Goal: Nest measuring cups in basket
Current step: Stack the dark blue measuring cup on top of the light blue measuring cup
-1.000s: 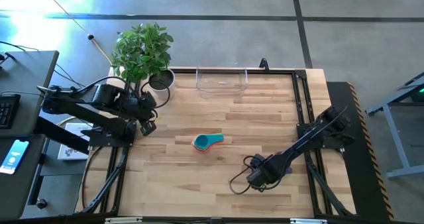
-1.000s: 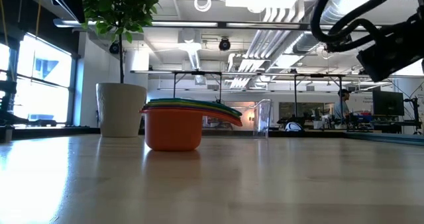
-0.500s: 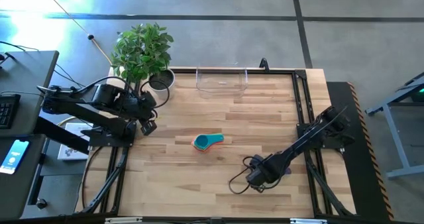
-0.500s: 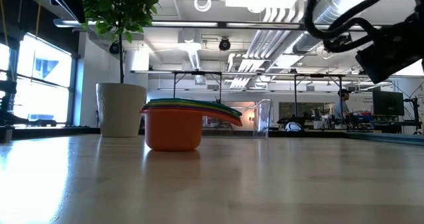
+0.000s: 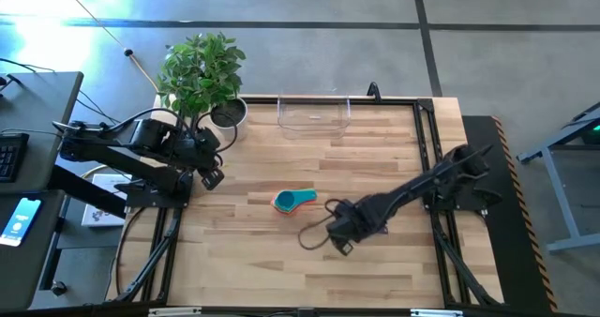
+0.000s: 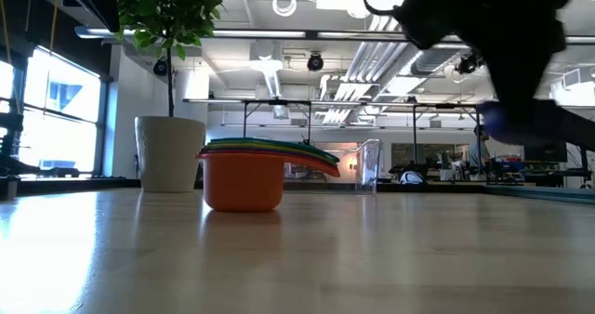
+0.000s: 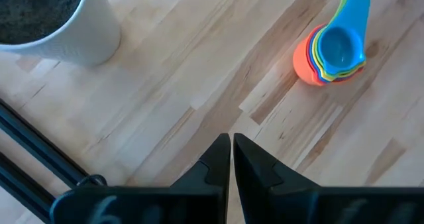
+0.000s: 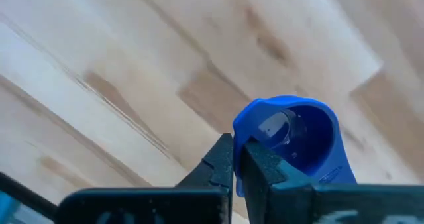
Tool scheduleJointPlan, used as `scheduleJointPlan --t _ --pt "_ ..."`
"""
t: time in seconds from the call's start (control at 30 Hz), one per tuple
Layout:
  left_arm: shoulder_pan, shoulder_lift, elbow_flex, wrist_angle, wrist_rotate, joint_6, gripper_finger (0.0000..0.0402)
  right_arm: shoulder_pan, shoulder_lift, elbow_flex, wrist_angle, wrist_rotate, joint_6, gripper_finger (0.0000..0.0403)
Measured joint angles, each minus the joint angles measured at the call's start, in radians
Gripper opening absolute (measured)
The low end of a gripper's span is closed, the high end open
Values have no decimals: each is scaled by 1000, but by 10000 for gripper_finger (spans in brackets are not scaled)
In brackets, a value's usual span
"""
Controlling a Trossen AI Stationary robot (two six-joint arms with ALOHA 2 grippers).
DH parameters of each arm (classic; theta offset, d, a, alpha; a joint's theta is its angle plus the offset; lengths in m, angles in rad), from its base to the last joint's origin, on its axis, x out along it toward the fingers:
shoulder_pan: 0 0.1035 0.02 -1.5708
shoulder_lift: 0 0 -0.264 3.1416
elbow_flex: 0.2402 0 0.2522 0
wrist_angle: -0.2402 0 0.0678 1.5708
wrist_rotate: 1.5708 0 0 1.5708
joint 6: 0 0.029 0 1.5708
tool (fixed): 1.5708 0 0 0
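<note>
The right gripper (image 8: pixel 233 159), pinching the rim of a small dark-blue plastic measuring cup (image 8: pixel 291 141) above the table right of the nested orange-bottomed cup stack (image 5: pixel 292 201), could drop it if that thin edge slips, while the left gripper (image 7: pixel 231 151) waits pressed together near the white plant pot (image 7: pixel 53 22)

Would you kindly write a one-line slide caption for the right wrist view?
Right gripper shut on the rim of a blue measuring cup, carried above the wooden table.
</note>
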Motion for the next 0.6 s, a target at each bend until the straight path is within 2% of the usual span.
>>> scheduleJointPlan --t 0.6 --pt "0 0 0 0 0 147 10 -270 5 396 -35 133 -257 1"
